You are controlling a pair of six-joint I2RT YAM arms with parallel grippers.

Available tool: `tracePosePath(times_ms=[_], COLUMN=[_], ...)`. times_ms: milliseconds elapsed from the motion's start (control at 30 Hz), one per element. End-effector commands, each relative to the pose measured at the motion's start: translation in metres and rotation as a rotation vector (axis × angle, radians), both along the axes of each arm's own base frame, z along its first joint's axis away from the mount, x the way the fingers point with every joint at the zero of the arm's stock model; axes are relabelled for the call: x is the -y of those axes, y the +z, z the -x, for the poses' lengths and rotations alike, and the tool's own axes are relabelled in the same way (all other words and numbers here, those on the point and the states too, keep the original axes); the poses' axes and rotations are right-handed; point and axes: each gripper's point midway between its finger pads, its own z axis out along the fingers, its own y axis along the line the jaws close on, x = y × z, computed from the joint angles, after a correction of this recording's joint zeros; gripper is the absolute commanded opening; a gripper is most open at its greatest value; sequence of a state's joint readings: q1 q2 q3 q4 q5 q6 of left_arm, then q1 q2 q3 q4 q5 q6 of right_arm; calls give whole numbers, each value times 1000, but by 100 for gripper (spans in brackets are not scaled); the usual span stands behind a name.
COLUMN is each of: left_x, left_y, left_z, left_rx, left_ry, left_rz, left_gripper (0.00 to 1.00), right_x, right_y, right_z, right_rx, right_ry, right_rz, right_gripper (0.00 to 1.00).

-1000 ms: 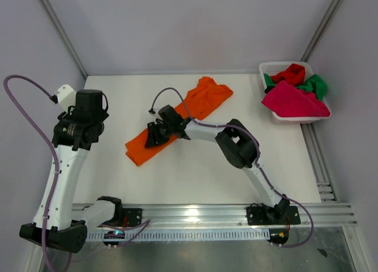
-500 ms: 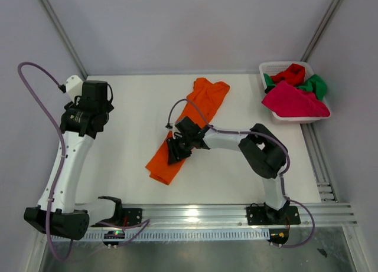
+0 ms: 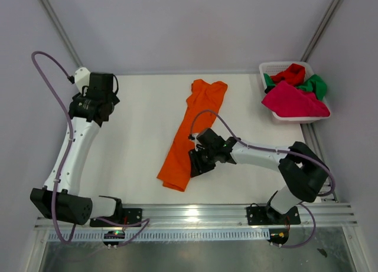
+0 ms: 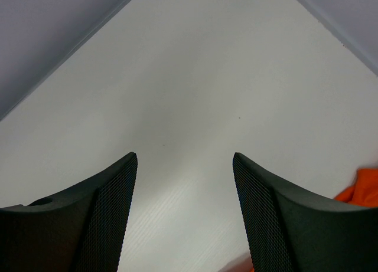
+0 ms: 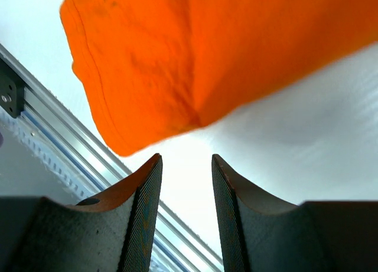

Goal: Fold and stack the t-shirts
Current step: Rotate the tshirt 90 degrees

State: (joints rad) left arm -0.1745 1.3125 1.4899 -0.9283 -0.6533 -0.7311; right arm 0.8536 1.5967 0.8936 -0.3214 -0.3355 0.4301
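A bright orange t-shirt (image 3: 189, 133) lies bunched in a long strip down the middle of the table. Its lower hem (image 5: 195, 59) fills the top of the right wrist view. My right gripper (image 3: 195, 164) sits low at the strip's near right edge. Its jaws (image 5: 186, 160) are open with only white table between them, just short of the cloth. My left gripper (image 3: 97, 107) hangs over the far left of the table, open (image 4: 185, 157) and empty, with a corner of the orange shirt (image 4: 363, 189) at the frame's right edge. Magenta-pink (image 3: 292, 101), red (image 3: 290, 74) and green (image 3: 316, 83) t-shirts sit heaped in the basket.
A white lattice basket (image 3: 267, 68) stands at the far right corner. Grey walls close in the table on three sides. An aluminium rail (image 3: 195, 214) with the arm bases runs along the near edge, close to the shirt's lower end.
The orange shirt has swung from a slanted line to nearly straight, its lower end carried right and nearer. My right gripper moved the same way. My left arm moved toward the back.
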Motion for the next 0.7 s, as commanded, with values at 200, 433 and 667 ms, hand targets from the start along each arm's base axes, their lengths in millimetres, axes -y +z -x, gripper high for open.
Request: tracePosePath(times_ms=[200,433,667], left_x=[5,4,0], left_y=[8,1,7], left_z=[-17,-15,-12], left_rx=[60,44,52], left_ry=[-6,0,8], left_rz=[32,28,8], left_gripper=[69,69,69], right_x=[10,-43,-57], right_y=[35,63,30], right_z=[-10,-50,-60], right_rx=[112,156,112], right_ry=[-117,-76,-61], right_rz=[-63,-138,-98], right_gripper=[44,44,44])
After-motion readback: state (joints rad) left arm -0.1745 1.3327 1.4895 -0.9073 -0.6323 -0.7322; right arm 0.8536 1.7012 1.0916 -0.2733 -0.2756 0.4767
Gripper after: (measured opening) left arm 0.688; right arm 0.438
